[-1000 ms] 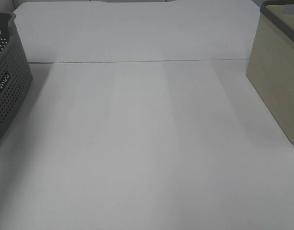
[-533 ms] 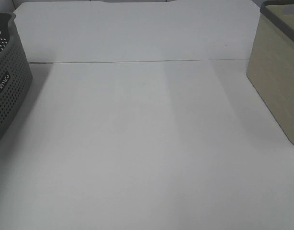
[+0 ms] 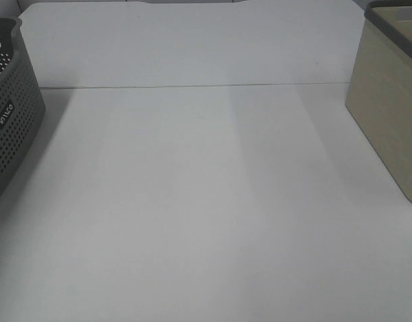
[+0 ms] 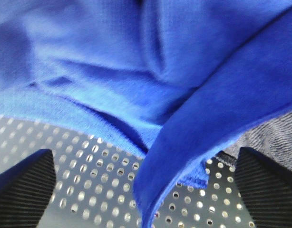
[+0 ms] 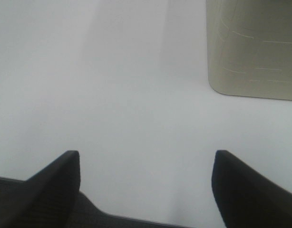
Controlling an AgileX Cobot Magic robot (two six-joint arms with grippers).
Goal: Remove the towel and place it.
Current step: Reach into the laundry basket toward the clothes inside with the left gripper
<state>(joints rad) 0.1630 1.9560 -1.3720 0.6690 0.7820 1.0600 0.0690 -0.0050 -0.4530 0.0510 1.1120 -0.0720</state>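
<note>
Blue towel (image 4: 136, 71) crumpled inside grey perforated basket (image 3: 11, 121), basket cut off at high view's left edge, left tool (image 4: 141, 152) spread wide just over towel, gripping nothing, right tool (image 5: 146, 153) wide, empty, above white worktop (image 3: 206, 201).

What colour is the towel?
Royal blue. The towel shows best in the left wrist view.

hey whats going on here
The left gripper hangs over the blue towel lying in the grey perforated basket, jaws wide apart with a fold between them, nothing gripped yet. The right gripper hovers open above the white table near the beige basket.
</note>
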